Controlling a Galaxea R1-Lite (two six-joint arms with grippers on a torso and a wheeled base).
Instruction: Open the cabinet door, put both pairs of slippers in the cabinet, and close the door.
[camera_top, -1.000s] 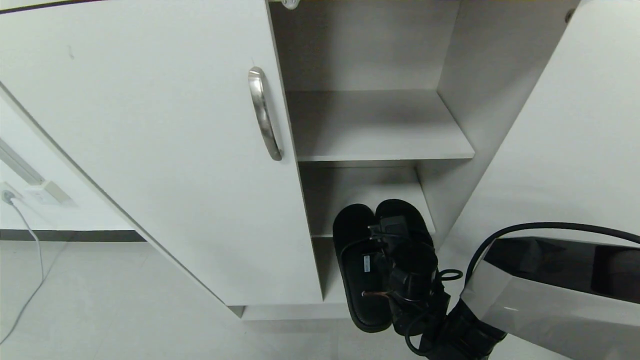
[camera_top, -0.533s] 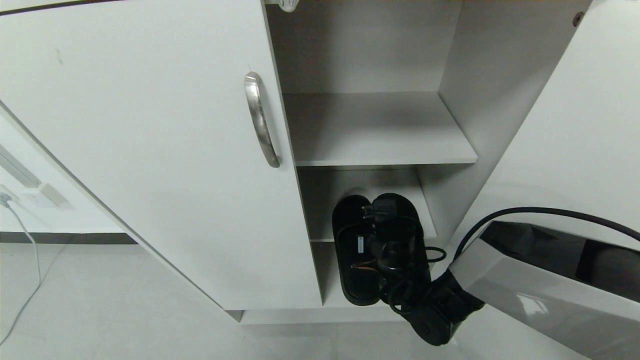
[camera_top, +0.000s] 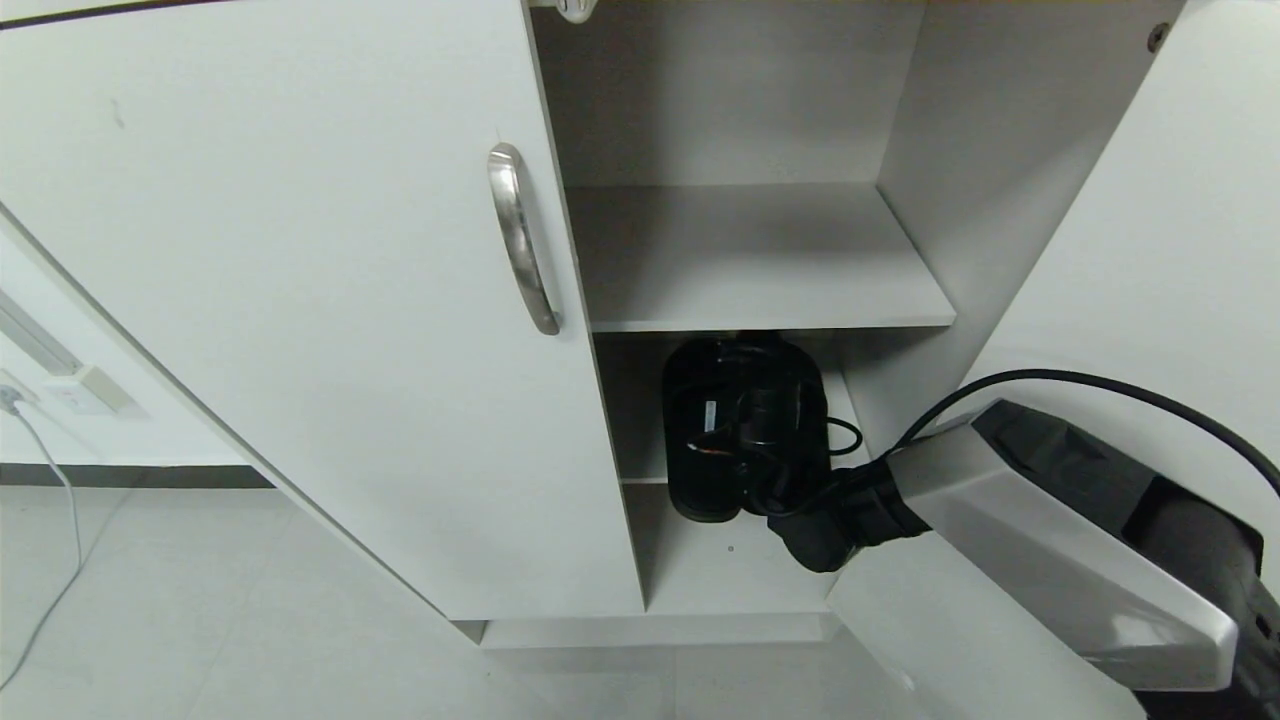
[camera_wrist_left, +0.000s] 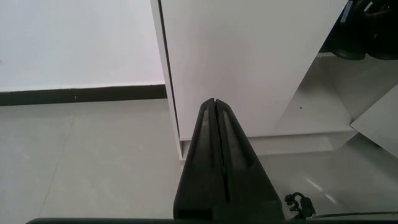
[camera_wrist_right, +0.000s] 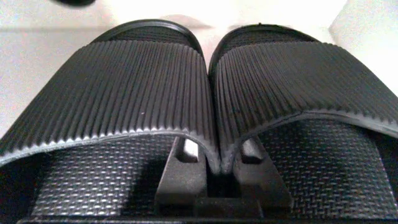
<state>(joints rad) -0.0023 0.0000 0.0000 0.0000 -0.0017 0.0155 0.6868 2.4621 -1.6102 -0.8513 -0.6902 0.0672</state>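
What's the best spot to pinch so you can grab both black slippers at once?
Pinch the two inner strap edges together. The black slippers lie side by side, and their ribbed straps touch there. Come from the open heel side and slide a finger under each arched strap. The right pincer grips just there, so one squeeze seems enough to carry both.
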